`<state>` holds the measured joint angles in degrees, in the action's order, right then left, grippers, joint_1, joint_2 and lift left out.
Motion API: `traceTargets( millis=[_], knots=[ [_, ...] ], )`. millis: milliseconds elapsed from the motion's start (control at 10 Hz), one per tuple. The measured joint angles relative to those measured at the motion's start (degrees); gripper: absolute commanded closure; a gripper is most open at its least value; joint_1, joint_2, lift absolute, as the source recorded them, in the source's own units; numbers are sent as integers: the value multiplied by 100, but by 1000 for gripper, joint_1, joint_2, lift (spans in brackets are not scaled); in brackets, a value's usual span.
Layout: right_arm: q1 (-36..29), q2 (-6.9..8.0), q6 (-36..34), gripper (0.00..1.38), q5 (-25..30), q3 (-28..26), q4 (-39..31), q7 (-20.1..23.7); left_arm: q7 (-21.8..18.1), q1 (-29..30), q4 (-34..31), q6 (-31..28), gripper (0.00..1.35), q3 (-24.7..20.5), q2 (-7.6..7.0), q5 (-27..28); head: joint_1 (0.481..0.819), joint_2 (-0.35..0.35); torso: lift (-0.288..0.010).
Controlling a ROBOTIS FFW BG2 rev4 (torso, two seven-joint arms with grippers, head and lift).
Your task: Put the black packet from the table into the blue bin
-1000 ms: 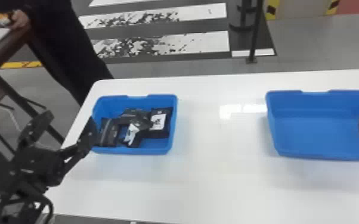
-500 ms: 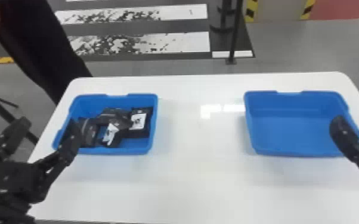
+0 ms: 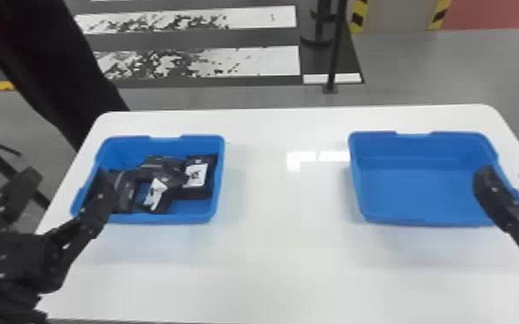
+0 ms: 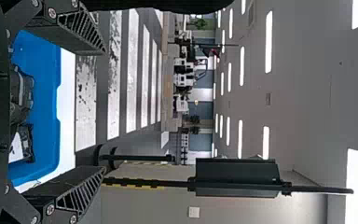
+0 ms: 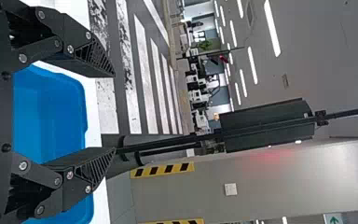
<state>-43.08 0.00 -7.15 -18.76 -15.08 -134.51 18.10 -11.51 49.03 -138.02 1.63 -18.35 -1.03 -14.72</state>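
Black packets (image 3: 164, 170) lie in the left blue bin (image 3: 164, 218); the right claw (image 5: 114, 112) shows further into the head view. With its fingers and those of the left claw (image 4: 104, 111) apart, grasping seemingly remains ahead.

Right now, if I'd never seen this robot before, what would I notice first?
Probably two bright blue bins on a white table: the left bin holds a jumble of black packets, and the right bin shows its bare blue bottom. Next, maybe, the robot's two black grippers, both open: the left gripper by the left bin, the right gripper by the right one.
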Motion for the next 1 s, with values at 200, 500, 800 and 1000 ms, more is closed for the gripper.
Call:
traceTargets(
  millis=[200,500,800,1000],
  knots=[
    [19,0,1,502,2,1,0,0,-1,-52,10,-68,156,54,-76,-46,695,66,-110],
    [11,0,4,502,3,7,0,1,0,-69,21,-148,156,95,-108,-134,695,61,-110],
    [33,0,4,502,12,12,27,3,0,-123,28,-173,156,118,-115,-145,695,59,-110],
    [48,0,5,502,20,12,30,5,0,-142,37,-189,156,138,-122,-155,695,56,-110]
  ],
)
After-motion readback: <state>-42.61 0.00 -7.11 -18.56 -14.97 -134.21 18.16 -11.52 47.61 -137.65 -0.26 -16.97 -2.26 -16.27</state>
